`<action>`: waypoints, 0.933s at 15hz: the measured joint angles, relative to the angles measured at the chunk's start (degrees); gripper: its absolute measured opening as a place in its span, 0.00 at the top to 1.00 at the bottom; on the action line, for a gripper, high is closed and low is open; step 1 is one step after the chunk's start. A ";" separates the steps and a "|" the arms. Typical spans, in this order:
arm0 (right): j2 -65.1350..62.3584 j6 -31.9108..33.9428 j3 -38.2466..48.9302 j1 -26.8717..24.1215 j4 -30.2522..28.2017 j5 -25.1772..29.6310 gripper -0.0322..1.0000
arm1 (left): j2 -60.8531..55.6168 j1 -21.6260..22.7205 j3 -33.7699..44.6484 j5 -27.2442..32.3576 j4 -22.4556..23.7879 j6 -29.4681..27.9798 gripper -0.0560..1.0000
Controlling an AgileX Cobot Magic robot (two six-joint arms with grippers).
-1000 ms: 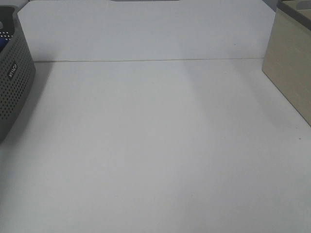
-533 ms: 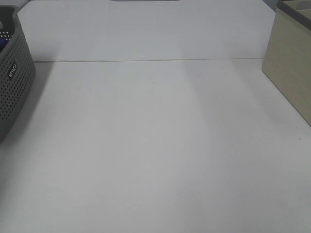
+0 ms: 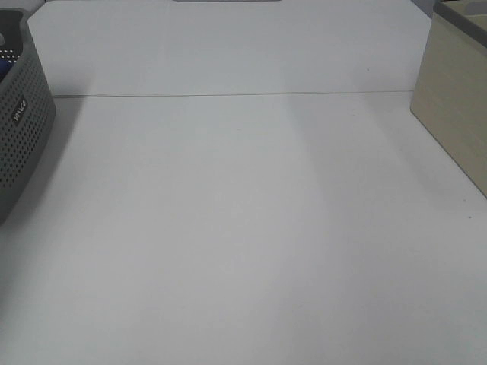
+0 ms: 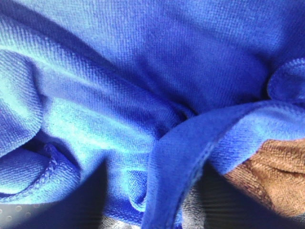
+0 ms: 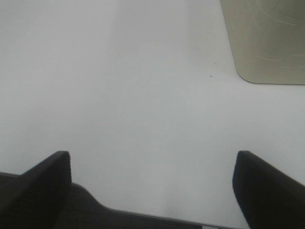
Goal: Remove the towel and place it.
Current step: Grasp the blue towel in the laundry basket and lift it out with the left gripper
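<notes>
The deep blue towel (image 4: pixel 143 71) fills the left wrist view, crumpled in folds. My left gripper (image 4: pixel 153 167) is down in it, its two dark fingers (image 4: pixel 90 200) close on either side of a raised fold, pinching it. In the exterior high view only a blue sliver of the towel (image 3: pixel 2 70) shows inside the grey perforated basket (image 3: pixel 23 129) at the far left edge. Neither gripper shows in that view. My right gripper (image 5: pixel 152 191) is open and empty, hovering over the white table (image 5: pixel 143 86).
A brown-orange cloth (image 4: pixel 271 167) lies beside the towel in the basket. A beige box (image 3: pixel 456 114) stands at the table's right edge and also shows in the right wrist view (image 5: pixel 267 38). The white table (image 3: pixel 243 228) spans between the basket and the box.
</notes>
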 joint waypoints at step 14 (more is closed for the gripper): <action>0.00 0.00 0.00 0.00 0.00 0.00 0.11 | -11.06 0.00 -4.47 4.18 -1.20 -3.09 0.95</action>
